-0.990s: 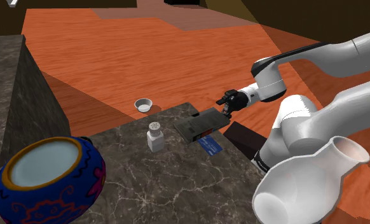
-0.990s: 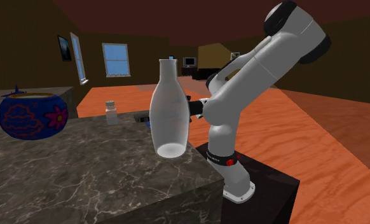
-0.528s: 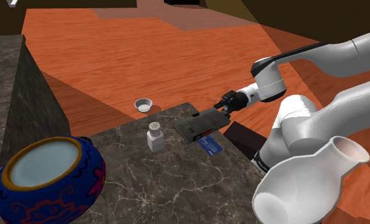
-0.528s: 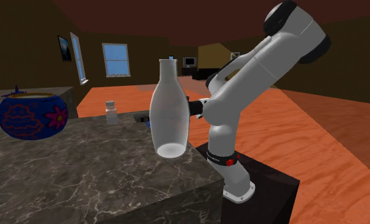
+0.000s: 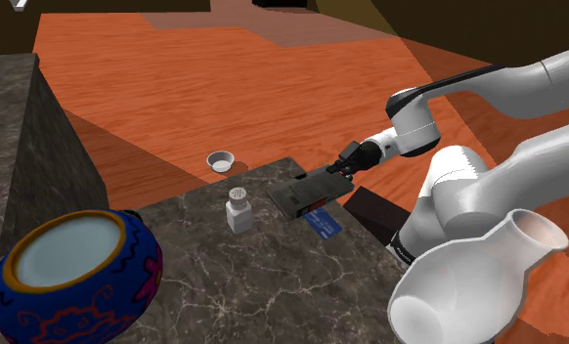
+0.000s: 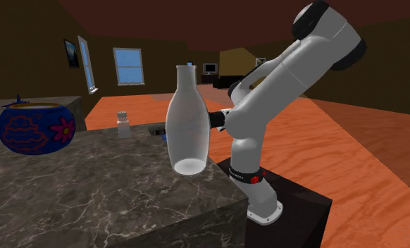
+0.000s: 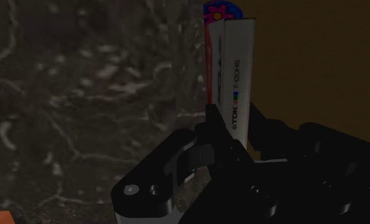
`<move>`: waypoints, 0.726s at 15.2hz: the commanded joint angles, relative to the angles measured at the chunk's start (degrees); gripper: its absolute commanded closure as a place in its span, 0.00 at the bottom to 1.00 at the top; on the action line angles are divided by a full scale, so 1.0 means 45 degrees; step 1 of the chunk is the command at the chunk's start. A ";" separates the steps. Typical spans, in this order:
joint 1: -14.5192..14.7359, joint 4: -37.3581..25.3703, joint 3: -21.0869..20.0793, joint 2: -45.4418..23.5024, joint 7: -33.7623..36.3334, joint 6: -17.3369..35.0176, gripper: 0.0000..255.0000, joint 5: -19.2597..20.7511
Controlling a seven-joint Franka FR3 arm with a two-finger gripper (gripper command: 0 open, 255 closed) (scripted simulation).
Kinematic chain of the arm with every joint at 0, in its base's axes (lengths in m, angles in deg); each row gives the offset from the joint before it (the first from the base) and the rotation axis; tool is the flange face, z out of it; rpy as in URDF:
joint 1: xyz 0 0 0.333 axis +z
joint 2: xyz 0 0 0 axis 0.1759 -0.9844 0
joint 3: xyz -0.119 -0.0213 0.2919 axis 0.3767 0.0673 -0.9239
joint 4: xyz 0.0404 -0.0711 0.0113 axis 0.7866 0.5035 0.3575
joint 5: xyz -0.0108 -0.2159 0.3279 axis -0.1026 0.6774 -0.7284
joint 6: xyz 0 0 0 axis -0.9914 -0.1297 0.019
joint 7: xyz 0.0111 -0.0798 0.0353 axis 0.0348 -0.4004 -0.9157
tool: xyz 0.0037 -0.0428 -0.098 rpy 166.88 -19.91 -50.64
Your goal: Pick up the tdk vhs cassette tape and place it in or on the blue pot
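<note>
In the shoulder view the dark TDK VHS cassette (image 5: 305,193) lies near the far edge of the marble counter (image 5: 273,283). The black gripper (image 5: 343,169) reaches its end nearest the arm. A white shaker (image 5: 239,209) stands just beside the cassette. The blue pot (image 5: 72,279) sits well apart at this view's lower left, and a white vase (image 5: 463,283) stands near the stand.

In the second exterior view the vase hides most of the hand. The pot sits at the far left of the counter, beyond the shaker.

In the wrist view the fingers are clenched on the cassette's labelled edge, holding it between them, and the pot's flowered wall shows beyond it.

The grasp looks made, so the lift is the step in hand. The next move calls for raising the cassette clear of the counter, carrying it past or over the shaker, and lowering it into the pot's open mouth.
</note>
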 commanded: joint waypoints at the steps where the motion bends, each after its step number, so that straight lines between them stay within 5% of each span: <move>1: 0.0005 -0.0005 0.0002 -0.0007 -0.0004 0.0011 1.00 0.0000; 11: -0.2324 0.0205 -0.2646 0.1900 0.2371 -0.0716 1.00 -0.0239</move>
